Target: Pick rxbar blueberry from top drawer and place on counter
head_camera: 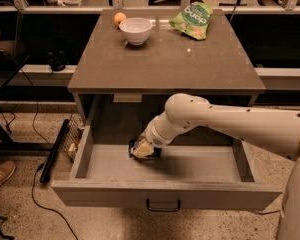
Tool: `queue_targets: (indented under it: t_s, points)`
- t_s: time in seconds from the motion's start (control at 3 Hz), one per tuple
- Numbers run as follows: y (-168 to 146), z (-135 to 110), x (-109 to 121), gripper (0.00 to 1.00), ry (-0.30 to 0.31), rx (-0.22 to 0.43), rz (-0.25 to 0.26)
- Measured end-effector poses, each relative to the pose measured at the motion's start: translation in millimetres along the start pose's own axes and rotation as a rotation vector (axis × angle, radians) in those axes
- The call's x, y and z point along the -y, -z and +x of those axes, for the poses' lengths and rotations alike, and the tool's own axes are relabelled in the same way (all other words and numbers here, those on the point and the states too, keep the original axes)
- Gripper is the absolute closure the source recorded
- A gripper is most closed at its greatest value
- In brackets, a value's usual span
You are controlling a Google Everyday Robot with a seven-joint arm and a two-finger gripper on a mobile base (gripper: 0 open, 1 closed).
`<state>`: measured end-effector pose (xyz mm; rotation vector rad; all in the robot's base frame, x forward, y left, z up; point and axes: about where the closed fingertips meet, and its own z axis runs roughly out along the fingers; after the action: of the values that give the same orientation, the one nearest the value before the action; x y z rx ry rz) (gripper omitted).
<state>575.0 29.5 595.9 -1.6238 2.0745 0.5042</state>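
The top drawer (165, 198) of the grey cabinet is pulled out wide. My gripper (142, 151) reaches down into it from the right, at the left middle of the drawer floor. It is shut on the rxbar blueberry (134, 145), a small dark navy bar whose ends show on either side of the fingertips. The bar sits at or just above the drawer floor. The counter (165, 59) is the flat grey-brown top above the drawer.
On the counter's far edge stand a white bowl (135, 30), an orange (120, 18) and a green snack bag (192, 19). My white arm (230, 121) crosses the drawer's right half. A black bar (55, 151) and cables lie on the floor at left.
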Motion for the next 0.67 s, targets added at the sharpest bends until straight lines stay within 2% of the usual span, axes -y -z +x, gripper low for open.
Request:
queue_targets:
  t_s: [0.67]
  points:
    - [0.2,-0.1,0.0,1.00,0.000,0.000,0.000]
